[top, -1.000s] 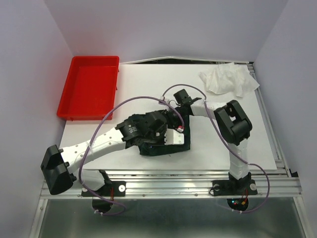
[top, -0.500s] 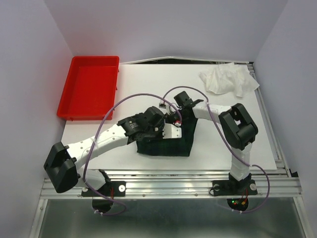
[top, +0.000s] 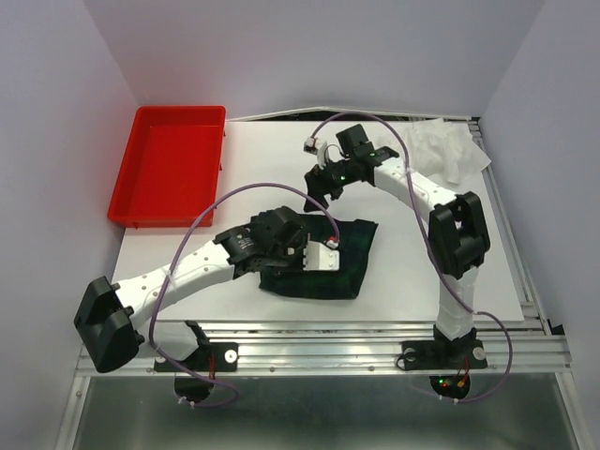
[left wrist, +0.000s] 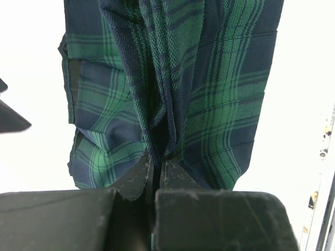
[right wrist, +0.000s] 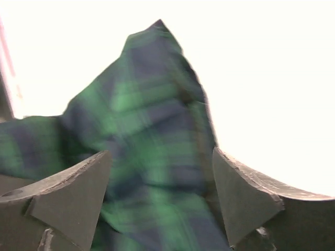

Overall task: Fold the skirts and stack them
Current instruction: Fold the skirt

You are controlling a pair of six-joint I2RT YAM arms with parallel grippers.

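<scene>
Top external view: the tartan skirt (top: 354, 264) lies bunched on the table (top: 272, 155), the white garment (top: 436, 150) at its far-right corner. The left gripper (left wrist: 157, 163) pinches a skirt fold — jaws clamped on cloth. The right gripper (right wrist: 159, 172) hovers above — jaws spread.

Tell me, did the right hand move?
Yes. The right hand left the tartan skirt and moved toward the far edge of the table.

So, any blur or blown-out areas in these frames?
Right wrist view: the tartan skirt is smeared by blur, and the table is blown out to white. Left wrist view: the weave is sharp, but the table is likewise overexposed. Top view: evenly lit and crisp.
</scene>
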